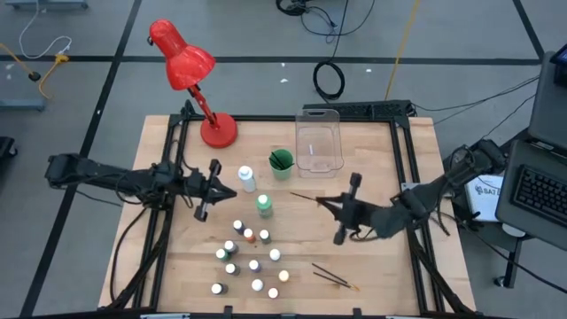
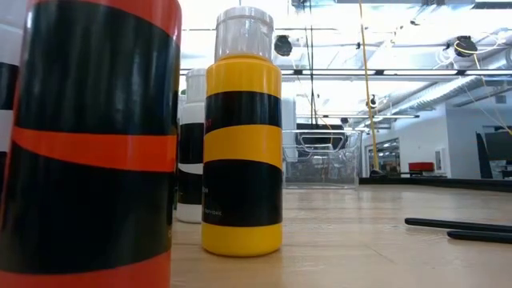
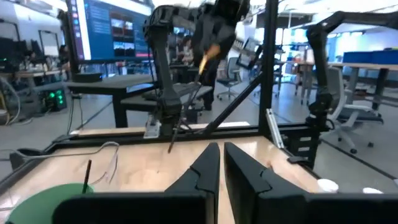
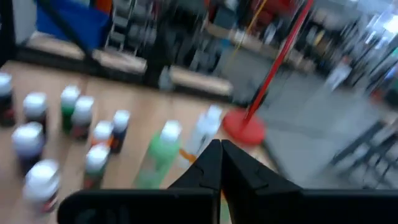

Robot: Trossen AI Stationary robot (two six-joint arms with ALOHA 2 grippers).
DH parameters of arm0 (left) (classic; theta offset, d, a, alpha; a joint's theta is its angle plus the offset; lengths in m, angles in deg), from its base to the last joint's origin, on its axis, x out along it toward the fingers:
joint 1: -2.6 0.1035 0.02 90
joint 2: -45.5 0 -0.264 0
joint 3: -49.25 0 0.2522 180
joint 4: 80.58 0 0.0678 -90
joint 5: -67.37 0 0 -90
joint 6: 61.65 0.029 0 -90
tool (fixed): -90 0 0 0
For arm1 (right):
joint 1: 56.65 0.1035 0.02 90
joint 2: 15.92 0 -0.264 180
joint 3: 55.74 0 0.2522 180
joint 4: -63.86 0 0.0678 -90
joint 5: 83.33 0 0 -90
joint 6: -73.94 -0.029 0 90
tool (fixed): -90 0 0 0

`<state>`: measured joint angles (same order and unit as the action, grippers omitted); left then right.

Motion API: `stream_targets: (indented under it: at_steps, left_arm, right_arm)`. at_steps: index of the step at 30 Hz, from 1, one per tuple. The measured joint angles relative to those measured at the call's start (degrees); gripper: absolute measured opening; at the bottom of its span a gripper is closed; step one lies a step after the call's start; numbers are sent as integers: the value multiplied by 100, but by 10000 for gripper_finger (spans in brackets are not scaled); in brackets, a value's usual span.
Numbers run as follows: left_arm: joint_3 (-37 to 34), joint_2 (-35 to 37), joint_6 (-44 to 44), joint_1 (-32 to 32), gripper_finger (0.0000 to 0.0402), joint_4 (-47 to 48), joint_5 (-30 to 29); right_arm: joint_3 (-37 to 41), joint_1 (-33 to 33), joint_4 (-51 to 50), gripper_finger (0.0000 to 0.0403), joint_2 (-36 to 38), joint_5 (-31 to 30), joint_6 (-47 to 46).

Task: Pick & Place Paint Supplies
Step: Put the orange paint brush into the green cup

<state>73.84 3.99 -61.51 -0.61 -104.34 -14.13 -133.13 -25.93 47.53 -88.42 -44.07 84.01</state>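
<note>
Gripping a brush (image 1: 306,198) lengthwise leftward, right jaws (image 1: 322,206) closed

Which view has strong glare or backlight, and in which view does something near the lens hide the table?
Low view: bright ceiling lights glare behind, and the orange-banded bottle stands near the lens, hiding the left part. High view: even light, only faint shadows on the table.

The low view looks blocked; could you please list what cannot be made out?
Low view: the orange-banded bottle and yellow-banded bottle hide most of the table.
High view: labels on the small bottles are too small to read.
Left wrist view: the edge cuts off the green cup.
Right wrist view: the right gripper hides most of its brush.
</note>
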Motion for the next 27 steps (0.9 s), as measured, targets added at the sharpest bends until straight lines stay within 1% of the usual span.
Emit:
stream_targets:
  at_steps: [2,4,6,8,10,13,16,18,20,23,27]
  left_arm:
    - [201,-365,28,-127,38,-156,-113]
    - [383,-775,182,-231,58,-305,-158]
    - [537,-1212,383,-330,87,-423,-213]
    - [714,-1657,575,-403,124,-714,-295]
    - [889,-2106,810,-443,166,-1153,-387]
    - [1155,-2782,993,-454,226,-1966,-411]
    - [1520,-3381,986,-454,267,-2659,-357]
    - [1836,-3733,911,-445,282,-2675,-218]
    - [2090,-4028,759,-443,288,-2583,-194]
    - [2403,-4367,616,-443,285,-2578,-136]
    - [2713,-4606,570,-443,273,-2725,-71]
  right_arm:
    - [0,-116,897,0,1,3,835]
    - [0,-193,1735,0,1,72,1655]
    - [0,-233,2474,0,1,161,2339]
    - [-2,-232,2938,0,3,308,2826]
    - [-4,-228,3178,0,3,474,3085]
    - [-4,-230,3239,0,3,855,3124]
    - [-4,-232,3295,0,-63,1241,3127]
    - [-4,-225,3430,0,-153,1348,3222]
    - [-4,-225,3681,0,-250,1349,3451]
    - [-4,-214,3803,0,-252,1348,3594]
    - [39,-212,3600,0,-255,1342,3475]
